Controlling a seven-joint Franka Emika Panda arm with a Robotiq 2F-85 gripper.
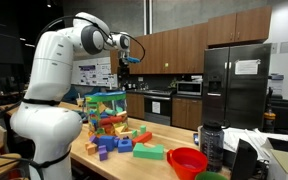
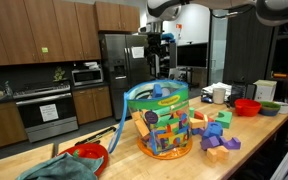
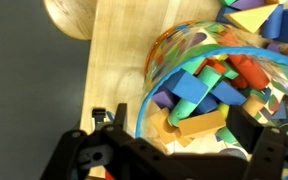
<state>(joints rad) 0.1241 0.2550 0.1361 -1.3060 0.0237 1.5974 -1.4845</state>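
Claw (image 2: pixel 159 68) wide open, seemingly empty, above tub (image 2: pixel 165 128)

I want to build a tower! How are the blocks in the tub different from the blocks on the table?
The blocks in the tub are heaped high behind a clear wall; the blocks on the table lie spread out low beside it. Those in the tub are many; those on the table fewer. Both are brightly coloured.

one block tub (image 2: pixel 164 120), one fridge (image 2: pixel 119 65), one microwave (image 2: pixel 86 74).

dim kitchen, sharp wrist view
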